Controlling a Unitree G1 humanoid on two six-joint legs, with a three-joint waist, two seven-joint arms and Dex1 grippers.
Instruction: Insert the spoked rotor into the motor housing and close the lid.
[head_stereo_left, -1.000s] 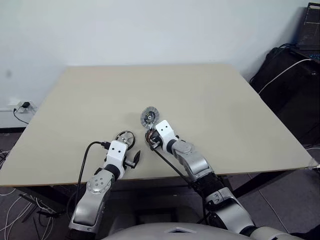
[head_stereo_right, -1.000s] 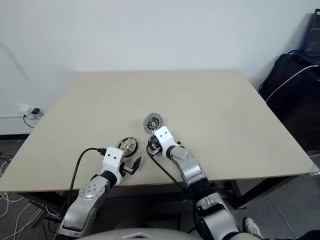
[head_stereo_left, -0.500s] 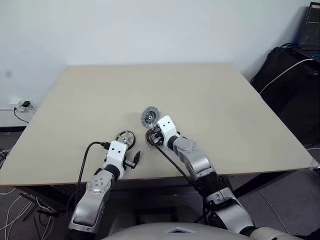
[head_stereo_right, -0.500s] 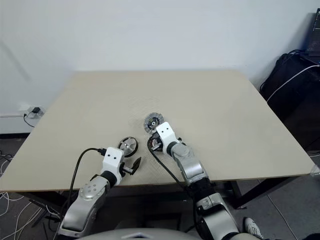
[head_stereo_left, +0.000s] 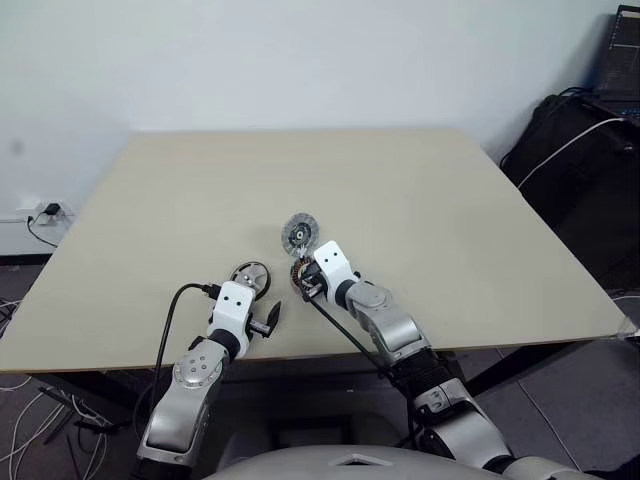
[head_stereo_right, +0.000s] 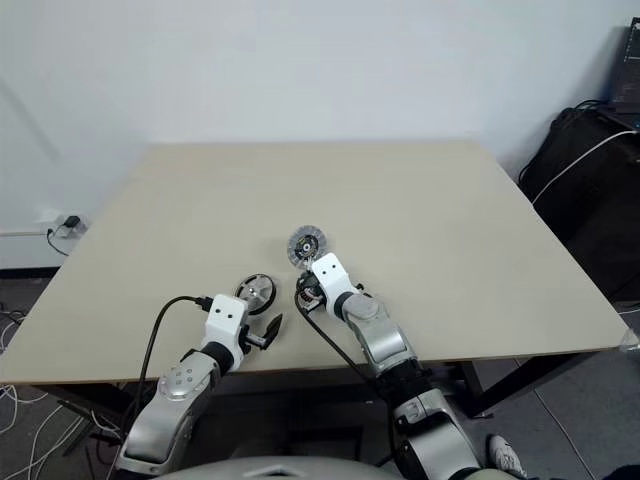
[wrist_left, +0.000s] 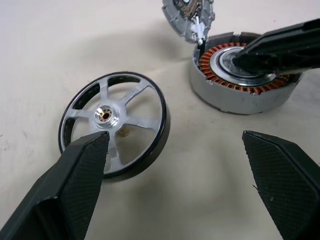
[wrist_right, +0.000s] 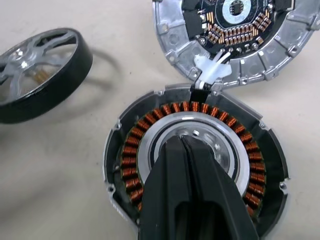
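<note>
Black right gripper (wrist_right: 192, 165) stood shut, tips in your motor housing (wrist_right: 130, 150); left gripper (wrist_left: 175, 165) gaped empty (one spoked rotor (wrist_left: 114, 131), one lid (wrist_right: 270, 55)).

this looks like a lab or plain office room: a bare white wall (head_stereo_left: 300, 60) behind a beige desk (head_stereo_left: 400, 190), a wall socket with plugged cables (head_stereo_left: 45, 212) at the left edge, loose wires on the floor (head_stereo_left: 20, 420) lower left, and black bags (head_stereo_left: 575, 170) at the right.
</note>
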